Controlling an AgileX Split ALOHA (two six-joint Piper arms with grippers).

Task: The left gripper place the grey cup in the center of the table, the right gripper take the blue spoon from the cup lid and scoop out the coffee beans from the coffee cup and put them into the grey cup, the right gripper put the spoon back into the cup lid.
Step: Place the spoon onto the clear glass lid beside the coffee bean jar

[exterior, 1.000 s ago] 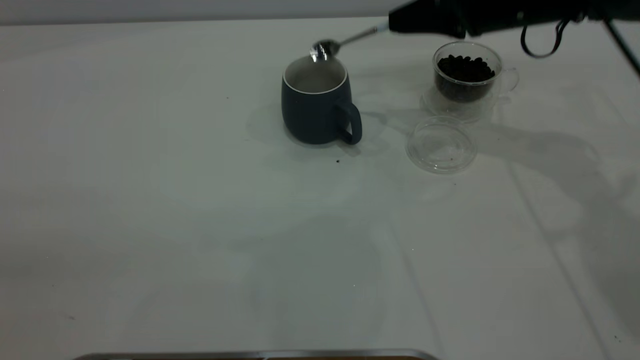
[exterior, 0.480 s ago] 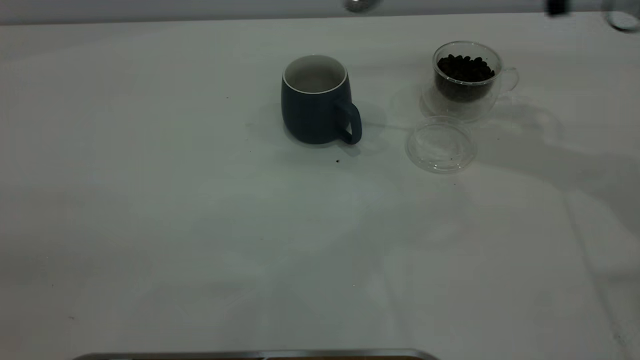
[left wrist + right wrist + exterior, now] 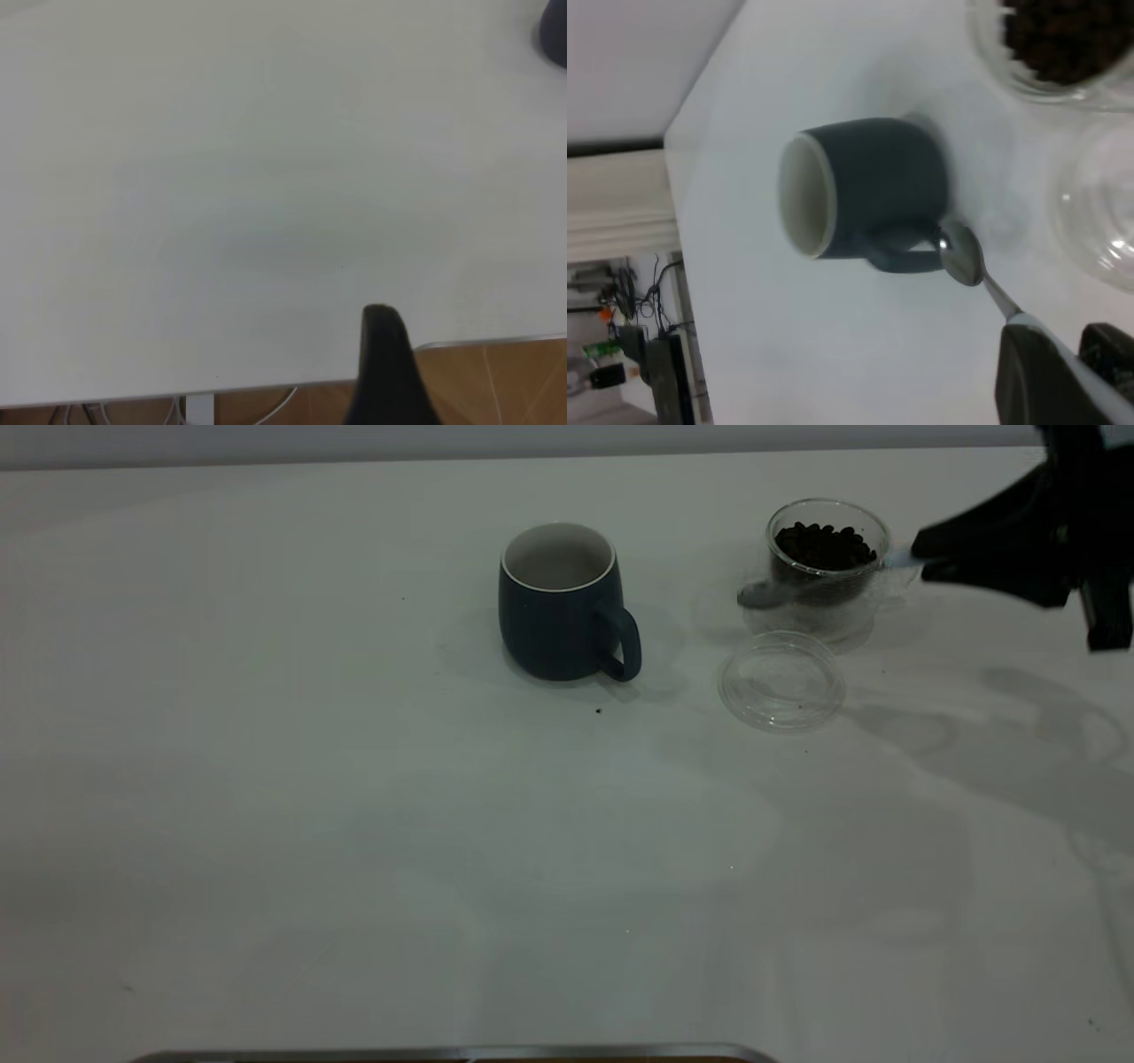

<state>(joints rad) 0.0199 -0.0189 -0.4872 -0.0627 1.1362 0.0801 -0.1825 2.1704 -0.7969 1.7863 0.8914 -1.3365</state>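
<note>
The blue spoon point(image 3: 802, 581) is clenched by the right gripper's point(image 3: 921, 558) fingers, held low beside the coffee cup point(image 3: 828, 567), probably for return to the cup lid point(image 3: 781, 682); the left gripper's point(image 3: 383, 372) fingers are open.

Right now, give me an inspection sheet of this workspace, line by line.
Surface: plain white table, a few dark specks near the mug.
Job's things: dark blue-grey ceramic mug upright mid-table; clear glass cup holding dark coffee beans; clear round lid in front of it, nothing on it; blue-handled metal spoon held in the air in front of the glass cup, bowl toward the mug.
Clutter: nothing seen.
Grippers: right gripper at the right edge, shut on the spoon's handle; left gripper parked near a table edge.
Cables: white leads below that table edge.
Surroundings: brownish floor.
</note>
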